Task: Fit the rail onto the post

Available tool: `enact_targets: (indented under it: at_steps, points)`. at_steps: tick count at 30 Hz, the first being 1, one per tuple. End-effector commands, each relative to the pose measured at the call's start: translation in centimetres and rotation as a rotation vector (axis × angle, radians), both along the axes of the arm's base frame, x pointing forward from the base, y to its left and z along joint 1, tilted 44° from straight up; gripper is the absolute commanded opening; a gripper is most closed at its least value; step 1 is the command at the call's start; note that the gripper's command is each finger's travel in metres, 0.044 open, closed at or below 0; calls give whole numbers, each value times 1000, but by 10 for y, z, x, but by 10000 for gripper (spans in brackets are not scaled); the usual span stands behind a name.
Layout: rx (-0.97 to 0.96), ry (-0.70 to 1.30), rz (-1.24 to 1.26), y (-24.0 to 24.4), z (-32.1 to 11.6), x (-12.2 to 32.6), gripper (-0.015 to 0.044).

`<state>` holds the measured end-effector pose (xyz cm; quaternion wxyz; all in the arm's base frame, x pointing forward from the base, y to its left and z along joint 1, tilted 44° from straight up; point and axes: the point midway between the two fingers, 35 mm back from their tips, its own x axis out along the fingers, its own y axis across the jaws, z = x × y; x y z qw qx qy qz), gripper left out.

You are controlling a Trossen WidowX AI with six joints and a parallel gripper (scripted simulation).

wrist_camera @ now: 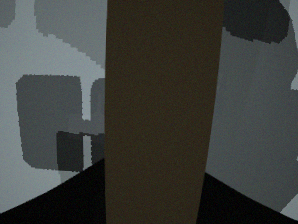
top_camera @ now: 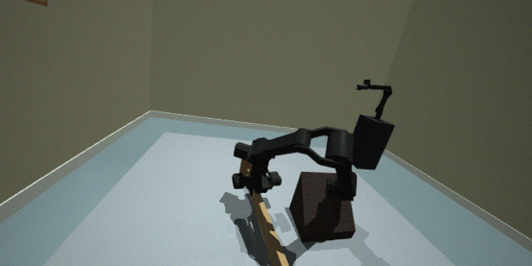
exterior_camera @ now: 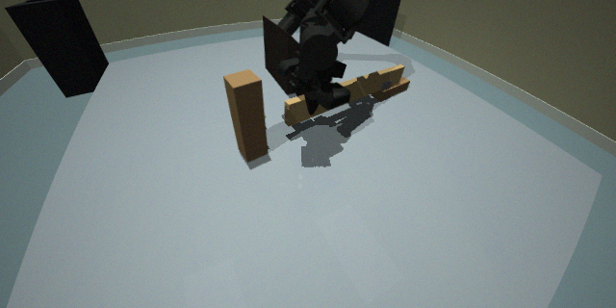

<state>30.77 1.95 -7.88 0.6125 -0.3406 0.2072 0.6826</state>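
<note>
The rail [top_camera: 264, 216] [exterior_camera: 375, 86] [wrist_camera: 160, 100] runs from the footboard block [exterior_camera: 396, 89] toward the post [exterior_camera: 250, 120] [top_camera: 244, 165]. Its far end is at the block's bracket. In the exterior view its near end is raised above the table, with its shadow below. A clear gap separates that end from the upright post. The pegs are tiny in the top view and hidden in the exterior view; the rail's holes cannot be made out. My gripper [top_camera: 252, 186] [exterior_camera: 316, 101] [wrist_camera: 144, 165] is shut on the rail close to its near end, one finger on each side.
A dark brown block [top_camera: 328, 208] [exterior_camera: 278, 53] stands beside the rail, under my arm. Black pedestals [top_camera: 372, 143] [exterior_camera: 60, 45] stand farther off, one with a small black arm [top_camera: 384, 97] on top. My arm's shadow lies around the rail.
</note>
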Motion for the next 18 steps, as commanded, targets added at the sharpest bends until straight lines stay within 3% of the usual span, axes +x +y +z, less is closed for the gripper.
enact_targets:
  at_steps: [1,18]
  points:
    - [-2,-3,-1,-2,-2,1,0]
    - [-2,-3,-1,-7,-4,2,0]
